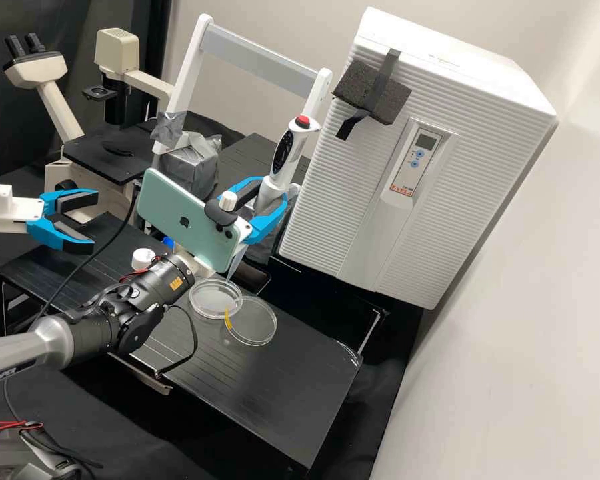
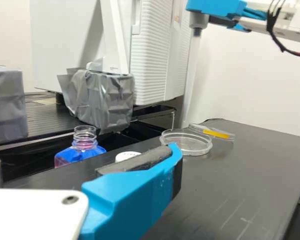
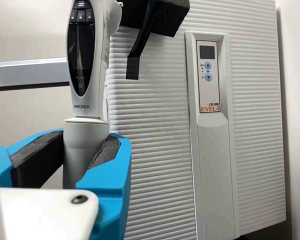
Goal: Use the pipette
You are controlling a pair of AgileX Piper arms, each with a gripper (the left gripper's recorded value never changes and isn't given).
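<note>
The right end effector point(image 1: 268, 200) is squeezing the pipette point(image 1: 285, 157), a dish point(image 1: 213, 299) lying below it, and the left end effector point(image 1: 80, 217) is hanging open

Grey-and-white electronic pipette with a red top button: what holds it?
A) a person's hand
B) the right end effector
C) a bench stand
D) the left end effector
B: the right end effector has its blue fingers shut on the grey-and-white electronic pipette in its own wrist view.
</note>
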